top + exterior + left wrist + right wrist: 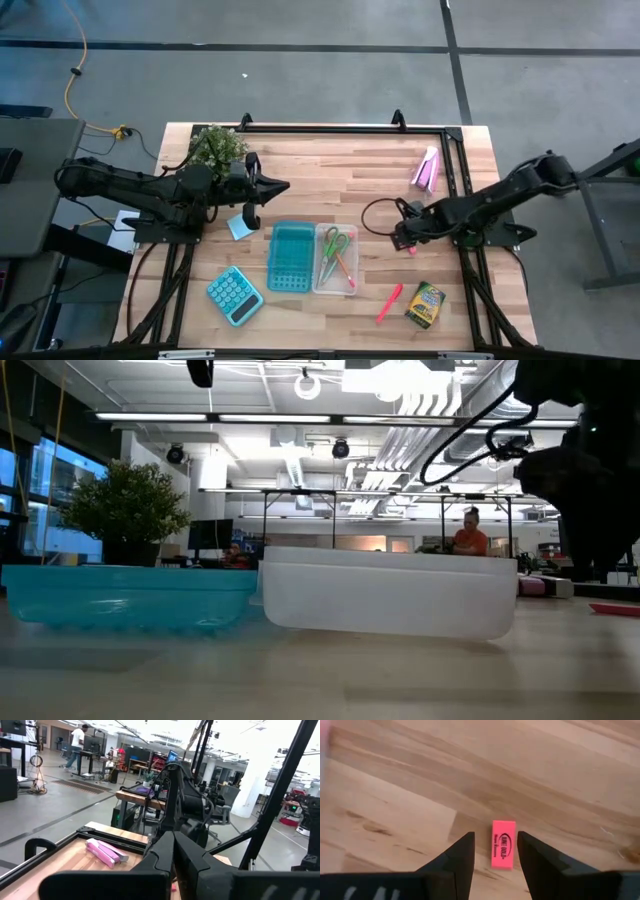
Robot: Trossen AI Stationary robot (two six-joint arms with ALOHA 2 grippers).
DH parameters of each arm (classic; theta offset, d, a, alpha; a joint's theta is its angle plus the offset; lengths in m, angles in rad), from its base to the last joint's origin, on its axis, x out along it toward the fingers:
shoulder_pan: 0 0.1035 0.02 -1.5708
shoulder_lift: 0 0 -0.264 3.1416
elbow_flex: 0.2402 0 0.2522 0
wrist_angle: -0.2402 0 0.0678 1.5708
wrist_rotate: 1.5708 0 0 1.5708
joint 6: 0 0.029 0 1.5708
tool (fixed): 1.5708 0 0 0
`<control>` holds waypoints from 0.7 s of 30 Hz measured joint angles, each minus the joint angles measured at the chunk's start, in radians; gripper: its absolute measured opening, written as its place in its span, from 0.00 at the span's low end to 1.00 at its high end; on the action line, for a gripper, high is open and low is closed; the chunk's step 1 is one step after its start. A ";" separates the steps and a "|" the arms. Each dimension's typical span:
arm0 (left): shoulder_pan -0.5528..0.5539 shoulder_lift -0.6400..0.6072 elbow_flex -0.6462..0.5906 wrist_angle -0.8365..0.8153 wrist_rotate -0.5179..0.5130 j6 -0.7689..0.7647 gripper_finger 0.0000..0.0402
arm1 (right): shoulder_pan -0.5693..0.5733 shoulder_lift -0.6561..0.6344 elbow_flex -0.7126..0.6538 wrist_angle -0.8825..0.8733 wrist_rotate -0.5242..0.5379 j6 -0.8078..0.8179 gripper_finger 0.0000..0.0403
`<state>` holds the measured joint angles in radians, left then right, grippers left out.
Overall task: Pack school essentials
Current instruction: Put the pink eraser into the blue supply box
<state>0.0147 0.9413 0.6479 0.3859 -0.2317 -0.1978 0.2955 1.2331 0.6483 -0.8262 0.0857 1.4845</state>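
1. Nearest your working arm: the right gripper [494,851] hangs low over the tabletop [395,795] with its fingers partly open and empty. The pink eraser [503,844] lies flat between the fingertips; in the high view it shows only as a pink speck at the gripper [411,248].
2. The eraser sits off-centre, closer to one finger [532,852]. Close now and that finger may touch first and skid the eraser sideways or flip it out.
3. The eraser is thin. Come down too little and the fingers pinch above it; too much and the tips dig into the wood.
4. Further off, the clear tray [335,259] already holds the green-handled scissors [334,244]. The teal tray [290,256] stands beside it. Carry the eraser loosely and it could drop short of either.
5. The pink marker [389,303] and crayon box [425,304] lie near the front edge, unpacked.
6. Farthest, the left gripper [275,186] waits with fingers closed, by the note pad [239,226] and plant [218,146].
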 joint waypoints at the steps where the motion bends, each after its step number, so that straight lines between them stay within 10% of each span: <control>1: 0.000 0.000 0.000 0.000 0.000 0.000 0.00 | 0.000 0.014 0.000 -0.001 -0.019 0.000 0.35; 21: 0.000 0.000 0.000 0.000 0.000 0.000 0.00 | 0.000 0.223 0.005 0.054 -0.105 0.037 0.35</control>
<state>0.0147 0.9413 0.6479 0.3862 -0.2317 -0.1978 0.2951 1.4563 0.6533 -0.7722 -0.0193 1.5216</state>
